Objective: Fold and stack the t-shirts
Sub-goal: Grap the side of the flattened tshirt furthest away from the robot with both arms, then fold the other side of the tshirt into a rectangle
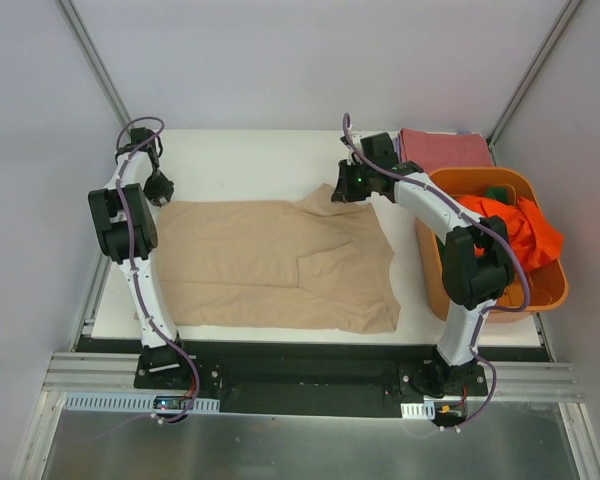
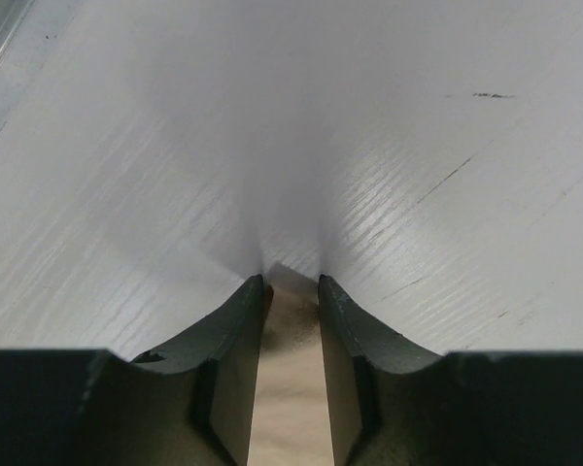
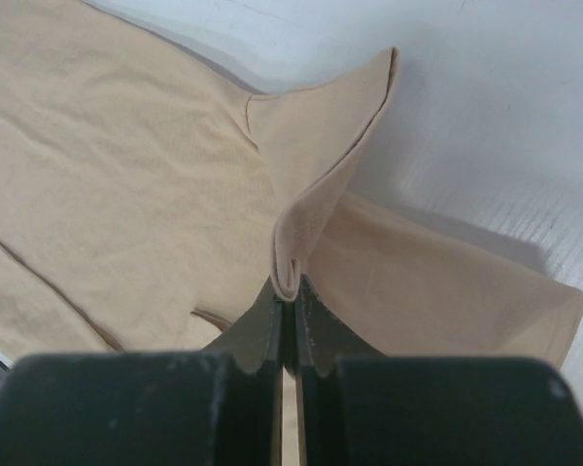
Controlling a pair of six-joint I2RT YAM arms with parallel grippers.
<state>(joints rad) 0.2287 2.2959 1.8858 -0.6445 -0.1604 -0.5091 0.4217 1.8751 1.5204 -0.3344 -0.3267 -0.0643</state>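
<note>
From above, the beige t-shirt (image 1: 270, 265) lies spread flat on the white table (image 1: 250, 160), its long axis running 9 to 3 o'clock, with a sleeve jutting toward 12 at the right end. The left gripper (image 1: 160, 190) sits at its far-left corner and the right gripper (image 1: 342, 192) at that sleeve. A folded dusty red t-shirt (image 1: 445, 150) lies at 1 o'clock. At the left wrist, the gripper (image 2: 291, 282) is at a beige corner (image 2: 290, 388), its jaws part open and not yet gripping the cloth. At the right wrist, the gripper (image 3: 293, 286) is clamped tight on a raised sleeve fold of the smooth, lightly creased shirt (image 3: 126, 175).
</note>
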